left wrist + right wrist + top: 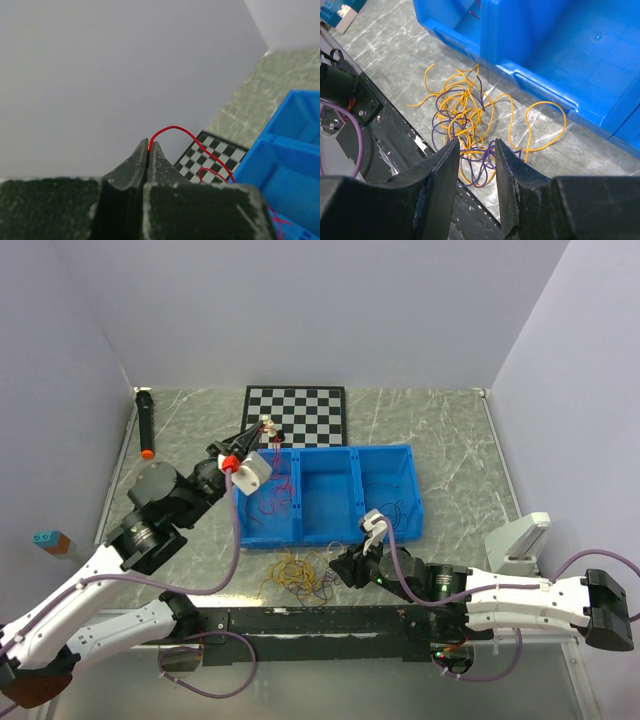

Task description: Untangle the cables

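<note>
Left end effector: clenched on red cable, high over blue bin to free it; right end effector: released above orange-purple tangle.

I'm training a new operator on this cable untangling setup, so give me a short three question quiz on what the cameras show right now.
1. True or false: the left gripper is shut on a hair-thin red wire.
2. The loose tangle of orange-yellow and purple wires lies: A) inside the blue plastic three-compartment tray; B) on the grey marbled table, in front of that tray; C) between the left gripper's fingers.
3. Which gripper hangs open over the tangle?
Key: 1 true; 2 B; 3 the right gripper.
</note>
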{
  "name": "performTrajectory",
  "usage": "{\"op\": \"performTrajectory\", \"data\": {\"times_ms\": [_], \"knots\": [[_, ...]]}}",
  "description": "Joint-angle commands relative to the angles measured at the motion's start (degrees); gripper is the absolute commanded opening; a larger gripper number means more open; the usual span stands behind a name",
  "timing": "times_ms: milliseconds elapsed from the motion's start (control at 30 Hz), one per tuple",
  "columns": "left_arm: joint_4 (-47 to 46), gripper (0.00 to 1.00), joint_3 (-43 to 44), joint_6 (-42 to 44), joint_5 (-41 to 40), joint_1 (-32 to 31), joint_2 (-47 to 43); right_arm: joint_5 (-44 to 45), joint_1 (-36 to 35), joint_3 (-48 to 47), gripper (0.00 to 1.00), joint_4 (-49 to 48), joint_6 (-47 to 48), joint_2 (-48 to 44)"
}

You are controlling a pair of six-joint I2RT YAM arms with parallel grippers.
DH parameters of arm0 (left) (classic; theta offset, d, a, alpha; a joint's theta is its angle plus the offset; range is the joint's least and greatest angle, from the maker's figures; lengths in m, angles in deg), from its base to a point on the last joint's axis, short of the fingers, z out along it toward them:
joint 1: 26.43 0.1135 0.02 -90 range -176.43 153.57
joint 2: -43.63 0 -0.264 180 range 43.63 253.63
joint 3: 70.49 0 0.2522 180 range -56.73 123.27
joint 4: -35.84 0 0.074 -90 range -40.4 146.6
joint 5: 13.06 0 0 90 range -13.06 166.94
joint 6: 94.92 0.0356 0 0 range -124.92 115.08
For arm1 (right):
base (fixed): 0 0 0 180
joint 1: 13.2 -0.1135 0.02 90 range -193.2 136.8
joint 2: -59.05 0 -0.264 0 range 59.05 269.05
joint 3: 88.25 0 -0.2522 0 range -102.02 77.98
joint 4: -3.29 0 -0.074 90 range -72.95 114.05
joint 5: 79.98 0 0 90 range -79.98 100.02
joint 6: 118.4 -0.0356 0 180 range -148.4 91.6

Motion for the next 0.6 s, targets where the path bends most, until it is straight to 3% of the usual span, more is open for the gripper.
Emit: {"op": "performTrajectory", "data": {"times_ms": [0, 167, 400, 567], "knots": [[-5.3, 0.01, -4.2, 3.7, -8.6, 0.9, 1.7, 2.2, -0.5, 0.0, 0.41, -0.1, -0.9, -1.8], [-6.2, 0.01, -7.4, 1.1, -10.1, 6.3, 5.3, 2.8, -0.5, 0.3, 0.41, 0.8, -1.4, -3.2], [-12.3, 0.01, -4.7, -1.6, -11.7, 13.5, 11.1, 2.8, -0.5, 1.2, 0.41, 0.8, -2.1, -4.0], [-8.6, 0.01, -2.3, -3.9, -8.3, 15.5, 12.5, 2.8, -0.5, 1.4, 0.41, 0.0, -2.3, -3.3]]}}
